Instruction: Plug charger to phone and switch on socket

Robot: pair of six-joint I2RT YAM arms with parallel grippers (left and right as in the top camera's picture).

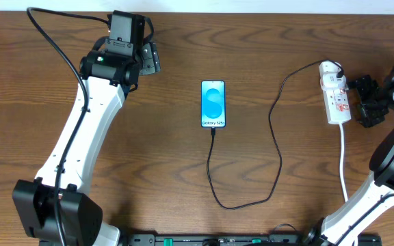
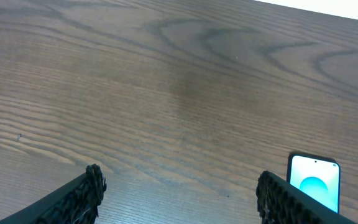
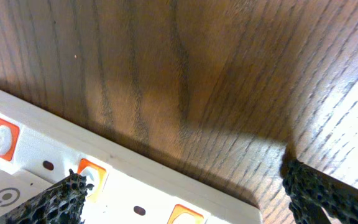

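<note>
A brown wooden counter (image 1: 183, 157) was seen to carry everything. The left arm (image 1: 81, 137) was stretched from 7 o'clock towards 11 o'clock, and the right arm (image 1: 388, 164) was raised along the 3 o'clock edge.

The left end effector (image 2: 179, 199) was held released over bare wood at 10 o'clock of the phone, its fingers (image 2: 86, 193) spread wide with nothing between them. The right end effector (image 3: 188, 196) was likewise released and empty, set just beside the socket's 3 o'clock side.

The socket (image 1: 336, 96), white with red markings, was laid lengthwise at 3 o'clock of the phone, well apart from it. Its switch position could not be told.

The phone (image 1: 213, 104) was laid flat near the centre, with its blue screen lit.

The charger (image 1: 279, 157) was looped from the socket's 12 o'clock end down towards 6 o'clock and back up. Its plug tip (image 1: 213, 131) was met with the phone's 6 o'clock edge, though how fully it was seated could not be told.
</note>
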